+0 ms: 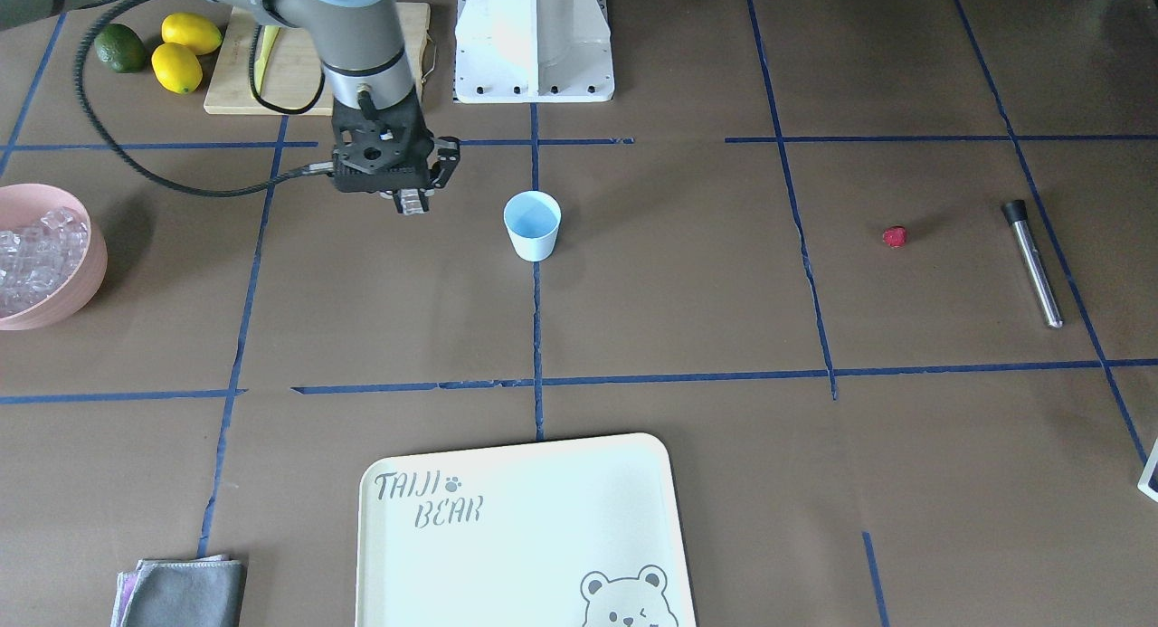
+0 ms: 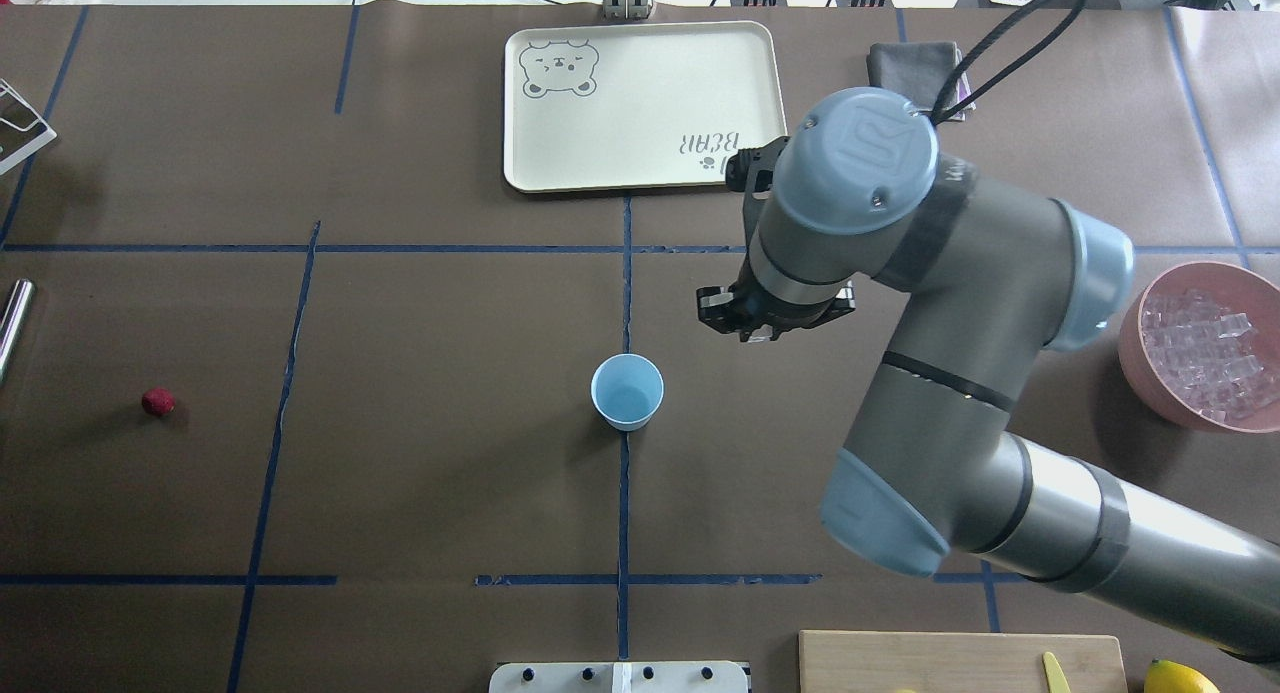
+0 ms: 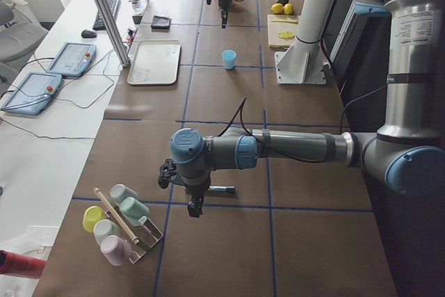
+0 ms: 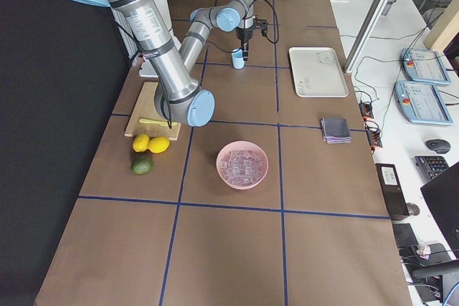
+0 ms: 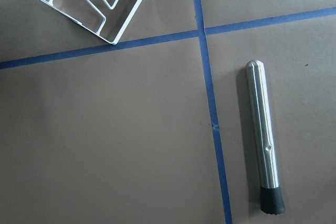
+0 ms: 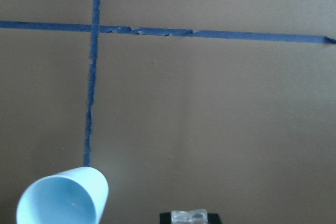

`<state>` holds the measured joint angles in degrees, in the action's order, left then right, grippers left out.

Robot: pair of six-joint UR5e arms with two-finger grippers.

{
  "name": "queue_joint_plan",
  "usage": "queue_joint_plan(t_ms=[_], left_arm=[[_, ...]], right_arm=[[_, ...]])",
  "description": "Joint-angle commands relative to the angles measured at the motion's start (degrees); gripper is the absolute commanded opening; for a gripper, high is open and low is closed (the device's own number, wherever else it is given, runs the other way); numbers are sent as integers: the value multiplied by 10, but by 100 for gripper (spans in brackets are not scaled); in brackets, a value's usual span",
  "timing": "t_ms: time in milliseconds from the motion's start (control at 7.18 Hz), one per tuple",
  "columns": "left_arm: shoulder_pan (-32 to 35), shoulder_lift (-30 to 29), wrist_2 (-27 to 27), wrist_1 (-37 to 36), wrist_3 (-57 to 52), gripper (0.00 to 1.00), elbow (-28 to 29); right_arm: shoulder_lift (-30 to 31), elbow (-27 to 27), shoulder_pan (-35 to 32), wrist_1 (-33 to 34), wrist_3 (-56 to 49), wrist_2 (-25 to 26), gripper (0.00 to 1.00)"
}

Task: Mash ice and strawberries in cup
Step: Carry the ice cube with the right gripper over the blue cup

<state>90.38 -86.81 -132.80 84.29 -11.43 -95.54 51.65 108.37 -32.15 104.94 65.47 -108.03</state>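
The cup (image 1: 532, 226) stands upright on a blue tape line mid-table. Beside it hangs the right gripper (image 1: 412, 204), clenched on a clear ice piece (image 6: 190, 215). The strawberry (image 1: 895, 237) lies well apart, near the steel muddler (image 1: 1031, 262). The left gripper (image 3: 194, 208) hovers near that muddler; it is empty, but how far it is open cannot be told.

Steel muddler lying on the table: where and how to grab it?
Take the muddler mid-shaft, from straight above, the left tool closing across its narrow width. It lies flat on the table, a smooth round bar; the middle probably balances best.
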Motion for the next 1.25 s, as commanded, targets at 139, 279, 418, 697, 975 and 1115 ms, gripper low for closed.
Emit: queue_joint_plan(t_ms=[139,279,418,697,975,1115], left_arm=[[0,2,0,0,0,100,0],[0,2,0,-1,-1,100,0],[0,2,0,-1,-1,100,0],[0,3,0,-1,-1,100,0],[0,4,0,-2,-1,100,0],[0,4,0,-1,-1,100,0]], right_arm=[[-84,-103,55,-35,79,52,0],[-85,-109,60,-35,78,53,0],[-90,-114,69,-36,79,61,0],[-92,-123,84,-36,80,62,0],[-92,-123,84,-36,69,62,22],[-92,-121,84,-36,69,61,67]])
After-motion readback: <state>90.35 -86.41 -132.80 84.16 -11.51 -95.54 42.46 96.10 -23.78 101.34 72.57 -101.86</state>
